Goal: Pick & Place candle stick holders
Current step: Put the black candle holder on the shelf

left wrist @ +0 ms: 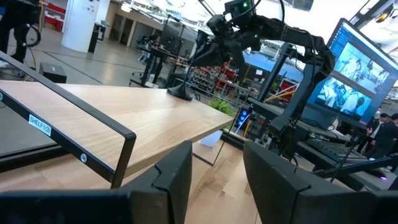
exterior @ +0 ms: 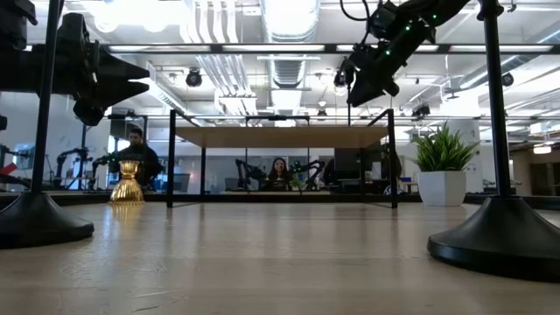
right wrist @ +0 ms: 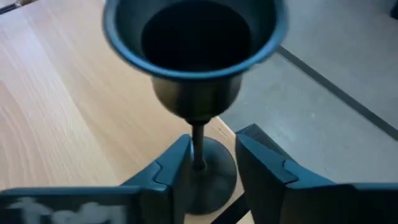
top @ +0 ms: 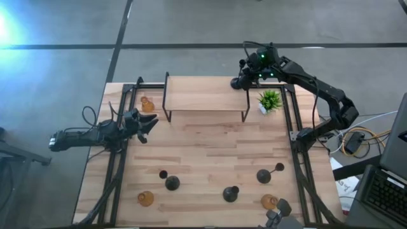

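One "SHELF" label [left wrist: 39, 125] on shelf [left wrist: 124, 115]

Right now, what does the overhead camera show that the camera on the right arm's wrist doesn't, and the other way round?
Only the overhead view shows the whole table: the left gripper waiting at its left side, three amber holders, three black holders in front and the green plant.

Only the wrist view shows the black holder's cup and thin stem standing between open jaws.

Both show that black holder at the shelf's corner, with the right gripper there.
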Robot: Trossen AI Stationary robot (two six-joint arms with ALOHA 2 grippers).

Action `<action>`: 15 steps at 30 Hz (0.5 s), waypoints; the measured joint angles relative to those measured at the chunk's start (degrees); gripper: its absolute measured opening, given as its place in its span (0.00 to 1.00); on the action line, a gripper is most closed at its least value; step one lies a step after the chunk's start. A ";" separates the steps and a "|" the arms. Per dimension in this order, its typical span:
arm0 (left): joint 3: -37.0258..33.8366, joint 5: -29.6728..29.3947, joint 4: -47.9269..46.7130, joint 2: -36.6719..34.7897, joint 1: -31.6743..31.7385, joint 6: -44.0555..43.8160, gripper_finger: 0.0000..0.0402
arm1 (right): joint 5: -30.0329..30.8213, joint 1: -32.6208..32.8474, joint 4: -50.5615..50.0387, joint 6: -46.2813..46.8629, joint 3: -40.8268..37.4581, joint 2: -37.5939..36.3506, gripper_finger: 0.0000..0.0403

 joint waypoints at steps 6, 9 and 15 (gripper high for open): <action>0.00 0.00 0.00 -0.01 0.01 -0.07 0.37 | -0.01 0.00 -0.84 -0.35 0.00 0.00 0.48; 0.00 0.00 0.02 0.00 -0.01 -0.09 0.37 | -0.01 0.00 -2.22 -0.71 0.03 -0.01 0.54; 0.00 -0.02 0.01 0.00 0.01 -0.07 0.37 | 0.24 0.00 -8.14 -2.12 1.91 -0.29 0.63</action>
